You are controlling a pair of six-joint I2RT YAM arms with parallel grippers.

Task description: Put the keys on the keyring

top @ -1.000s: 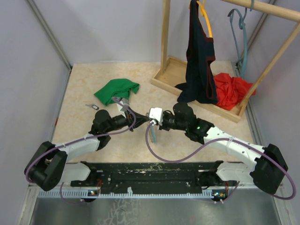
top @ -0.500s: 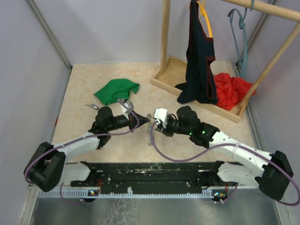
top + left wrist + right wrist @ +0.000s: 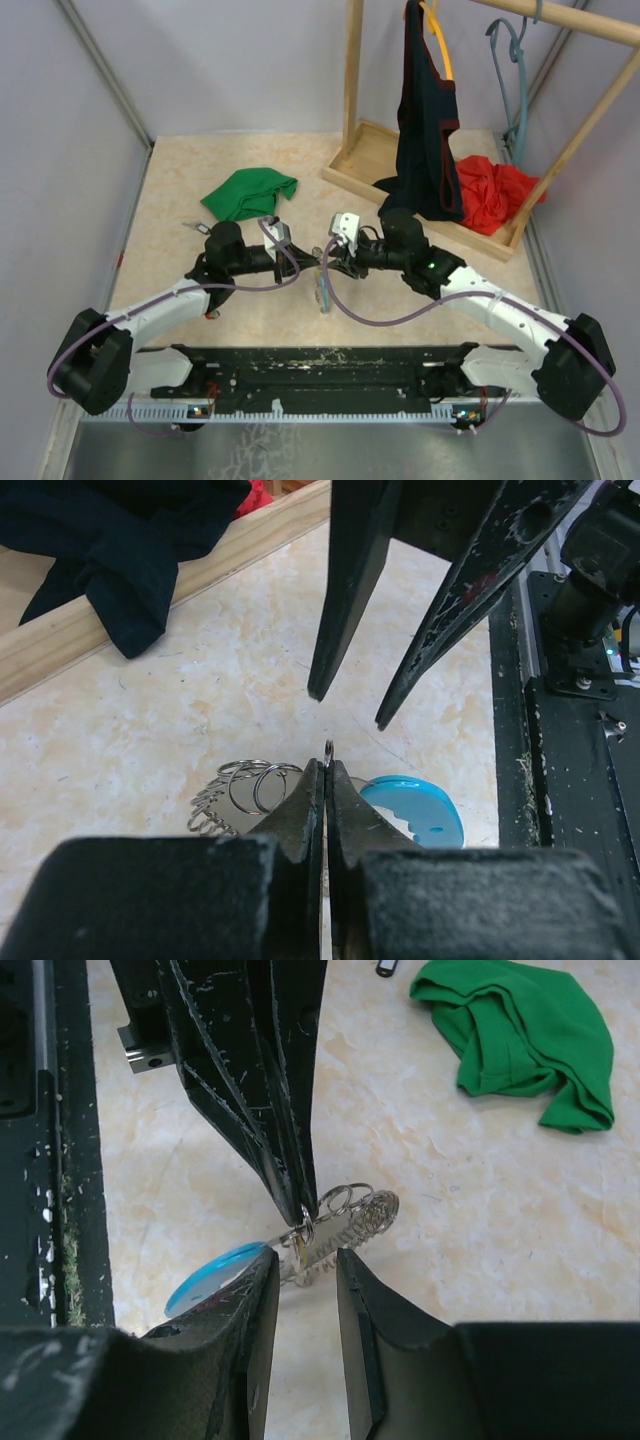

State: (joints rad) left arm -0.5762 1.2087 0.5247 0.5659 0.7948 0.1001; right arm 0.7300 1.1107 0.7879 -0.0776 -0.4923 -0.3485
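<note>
Left wrist, keyring (image 3: 207,815) coils sharp, top external, indistinct

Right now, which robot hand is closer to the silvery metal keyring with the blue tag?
Left. The left gripper is pinched shut on the silvery metal keyring; the right gripper faces it, open, tips just short of touching.

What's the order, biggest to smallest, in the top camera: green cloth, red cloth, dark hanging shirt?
1. Dark hanging shirt.
2. Red cloth and green cloth: they look about the same, and the red one is partly hidden, so no ranking between them.
</note>
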